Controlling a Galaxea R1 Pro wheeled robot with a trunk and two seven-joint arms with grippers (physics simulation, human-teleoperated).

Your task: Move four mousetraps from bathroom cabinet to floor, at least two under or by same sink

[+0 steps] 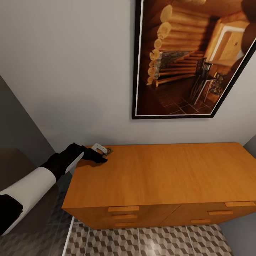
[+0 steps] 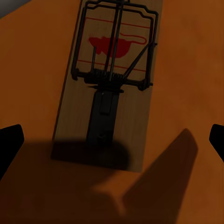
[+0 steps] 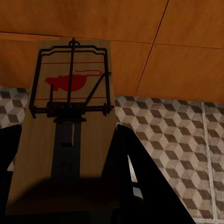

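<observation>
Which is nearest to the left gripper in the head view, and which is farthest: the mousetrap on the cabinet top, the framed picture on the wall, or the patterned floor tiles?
1. The mousetrap: right at the left gripper, on the cabinet's back left corner.
2. The framed picture: on the wall, above and to the right.
3. The patterned floor tiles: down in front of the cabinet. Ranks 2 and 3 are too close to call.

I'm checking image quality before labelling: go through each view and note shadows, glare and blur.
Head view: soft and slightly blurry, a pale sheen on the floor tiles. Left wrist view: a broad dark shadow covers the near end of the mousetrap and the cabinet top. Right wrist view: the held mousetrap is dim at its near end.
</observation>
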